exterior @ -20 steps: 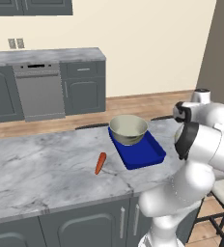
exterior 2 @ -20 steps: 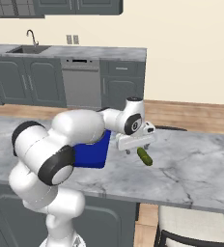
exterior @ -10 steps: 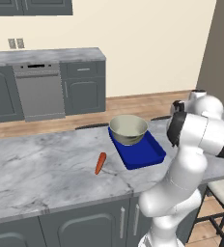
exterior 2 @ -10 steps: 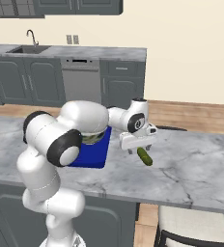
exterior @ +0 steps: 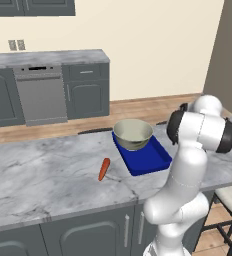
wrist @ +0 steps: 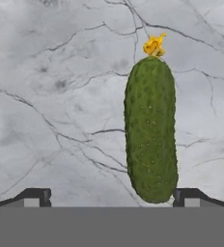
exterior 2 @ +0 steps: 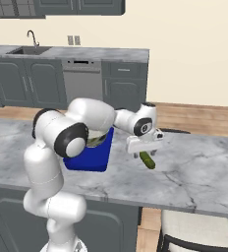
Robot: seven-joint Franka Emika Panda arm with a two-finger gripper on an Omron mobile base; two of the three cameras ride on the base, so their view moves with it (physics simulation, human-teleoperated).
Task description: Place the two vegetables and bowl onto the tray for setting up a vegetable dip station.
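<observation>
A dark green cucumber point(wrist: 151, 130) with a yellow flower end lies on the marble counter, to the right of the tray in the right base view point(exterior 2: 147, 160). My gripper point(exterior 2: 145, 150) hangs open just above it. In the hand view the cucumber's near end lies between the fingertips point(wrist: 186, 196), close to the right one, and my gripper point(wrist: 111, 198) holds nothing. The metal bowl point(exterior: 133, 134) sits on the far end of the blue tray point(exterior: 150, 159). The orange carrot point(exterior: 104, 169) lies on the counter left of the tray. My arm hides most of the bowl in the right base view.
The tray point(exterior 2: 89, 158) sits near the counter's middle, with the near half of it bare. A dishwasher point(exterior: 40, 95) and grey cabinets line the back wall. A stool seat point(exterior 2: 194, 236) stands below the counter's front edge on the right.
The hand has come down and slightly right, closer over the cucumber. The arm's elbow has swung round. The jaws stayed open; the cucumber, carrot, bowl and tray have not moved.
</observation>
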